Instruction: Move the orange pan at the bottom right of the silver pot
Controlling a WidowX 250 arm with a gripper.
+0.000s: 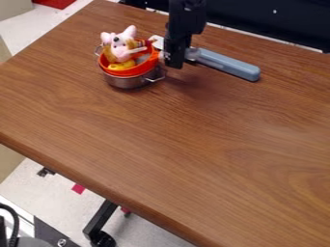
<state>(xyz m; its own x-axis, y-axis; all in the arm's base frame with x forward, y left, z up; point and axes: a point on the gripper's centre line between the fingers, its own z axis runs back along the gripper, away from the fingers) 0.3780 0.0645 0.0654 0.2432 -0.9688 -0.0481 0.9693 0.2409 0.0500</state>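
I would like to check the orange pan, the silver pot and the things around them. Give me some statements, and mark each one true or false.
1. The orange pan sits in the silver pot. True.
2. The pink toy animal lies on the bare table. False: it is in the orange pan.
3. The utensil with the blue handle lies on the table. True.
4. The gripper is left of the pot in the view. False: it is at the right.

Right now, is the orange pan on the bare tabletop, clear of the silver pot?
No, the orange pan is nested in the top of the silver pot, its rim above the pot's.
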